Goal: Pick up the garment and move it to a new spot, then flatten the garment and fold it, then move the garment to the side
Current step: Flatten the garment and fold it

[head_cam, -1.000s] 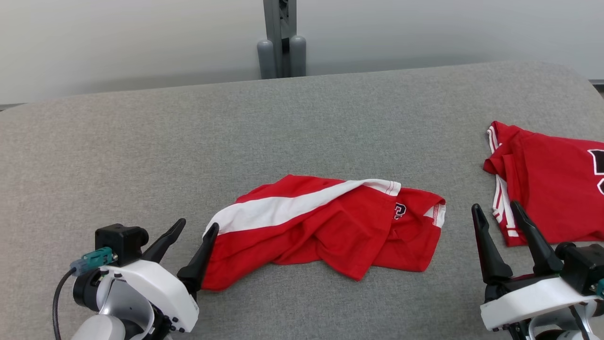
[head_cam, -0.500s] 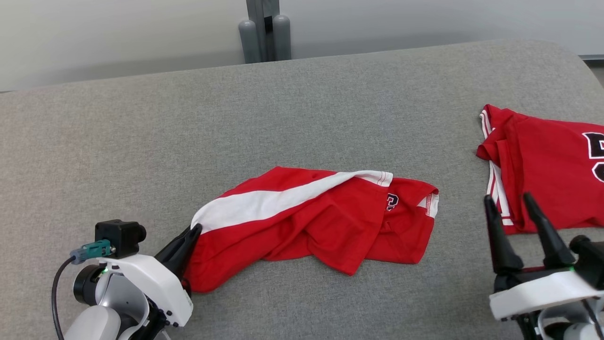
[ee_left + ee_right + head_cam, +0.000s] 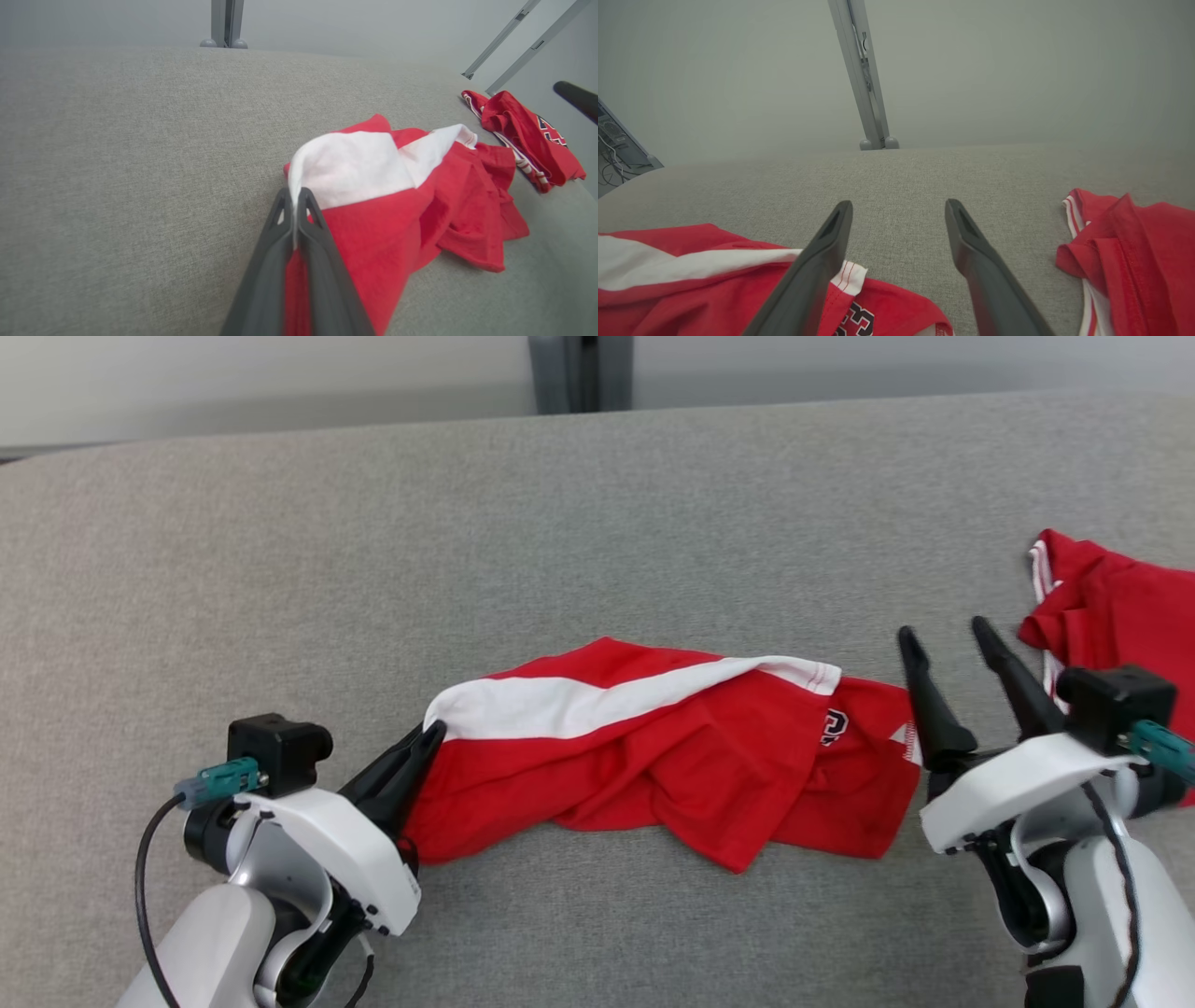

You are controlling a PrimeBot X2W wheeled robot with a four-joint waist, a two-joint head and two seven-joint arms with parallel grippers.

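Garment point(image 3: 653, 756) is pinched at its white corner by the left gripper point(image 3: 422, 751); right gripper point(image 3: 943, 630) spread, empty. Lift one-handed and that thin edge may slip out.

A wide bare stretch of the grey cloth table point(image 3: 280, 569) is seen on the left side and along the far edge, so plenty of room is given there. The front middle is taken up by the crumpled red and white garment point(image 3: 653, 775). Its left corner is pinched by the left gripper point(image 3: 434, 730). A thin bare strip is found between it and a second red garment point(image 3: 1111, 607) on the right, and the spread right gripper point(image 3: 941, 627) is held there. A grey post point(image 3: 579, 373) is seen behind the far edge.
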